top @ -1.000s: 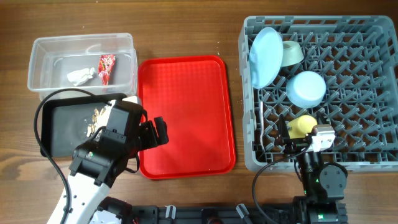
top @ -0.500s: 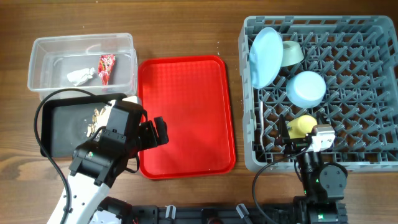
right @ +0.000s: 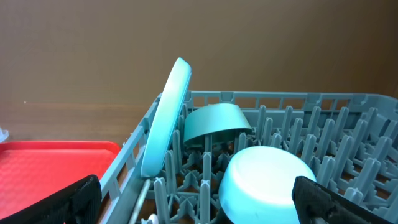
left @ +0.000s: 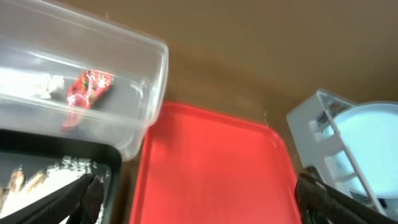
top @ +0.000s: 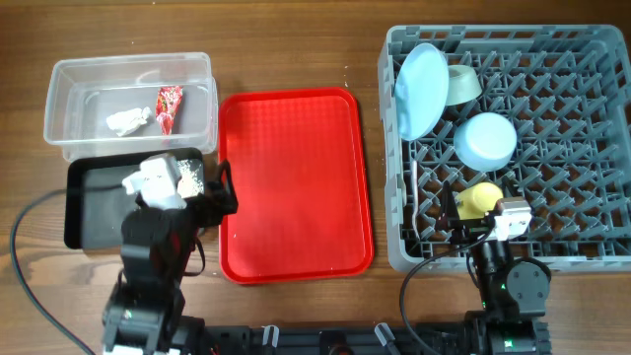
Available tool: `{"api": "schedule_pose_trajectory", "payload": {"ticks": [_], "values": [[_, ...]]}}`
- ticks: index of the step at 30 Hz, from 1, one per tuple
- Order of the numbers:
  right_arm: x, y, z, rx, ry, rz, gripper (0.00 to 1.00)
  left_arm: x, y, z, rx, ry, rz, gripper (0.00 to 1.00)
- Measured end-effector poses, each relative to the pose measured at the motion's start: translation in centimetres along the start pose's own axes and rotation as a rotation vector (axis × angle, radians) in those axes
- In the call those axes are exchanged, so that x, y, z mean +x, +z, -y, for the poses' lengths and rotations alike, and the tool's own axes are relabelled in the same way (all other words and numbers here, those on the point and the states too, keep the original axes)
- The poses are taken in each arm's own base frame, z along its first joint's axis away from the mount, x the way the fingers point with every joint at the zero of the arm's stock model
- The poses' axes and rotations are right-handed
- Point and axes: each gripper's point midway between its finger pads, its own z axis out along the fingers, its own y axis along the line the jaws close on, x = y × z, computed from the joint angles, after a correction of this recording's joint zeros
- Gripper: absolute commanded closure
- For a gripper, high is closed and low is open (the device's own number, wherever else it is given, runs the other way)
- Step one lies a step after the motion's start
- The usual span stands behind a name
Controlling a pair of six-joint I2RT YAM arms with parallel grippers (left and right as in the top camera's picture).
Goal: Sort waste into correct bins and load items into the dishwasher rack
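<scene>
- In rack (top: 503,37): one plate (top: 421,91) on edge; two bowls upside down, green bowl (top: 461,85) and blue bowl (top: 485,140); one cup (top: 480,199).
- In tub (top: 128,61): one wrapper (top: 168,106), one tissue (top: 127,120).
- In black tray (top: 94,207): scraps (left: 37,177), hidden overhead by left arm (top: 158,237).
- Between bins and rack: one red tray (top: 296,177).
- Left gripper (left: 199,196): fingers spread, holding nothing.
- Right gripper (right: 196,199): likewise, near cup.

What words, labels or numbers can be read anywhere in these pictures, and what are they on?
No text can be read anywhere.
On the red wrapper in the clear tub: any print is too small and blurred to read.
On the red tray, black tray and grey rack: no lettering shows.
</scene>
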Motion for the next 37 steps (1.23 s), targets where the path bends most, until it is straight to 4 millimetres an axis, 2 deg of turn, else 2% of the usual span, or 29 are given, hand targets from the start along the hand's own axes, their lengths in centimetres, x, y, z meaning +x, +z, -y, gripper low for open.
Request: {"api": "schedule_pose_trajectory", "payload": {"ticks": [4,8,13,37], "values": [[0.0,0.0,0.0,0.0,0.0,0.0,0.0,0.2,-0.8,-0.9,0.075,0.028,0.223,0.0],[0.0,0.0,0.0,0.0,0.0,0.002,0.0,1.1,-1.6,-1.2,0.129,0.096,0.342,0.0],[-0.1,0.0,0.0,0.0,0.0,0.003,0.0,4.2,-1.2,-2.1,0.112,0.186,0.26,0.0],[-0.1,0.0,0.0,0.0,0.0,0.003,0.0,4.2,-1.3,-2.1,0.111,0.19,0.261,0.0]]}}
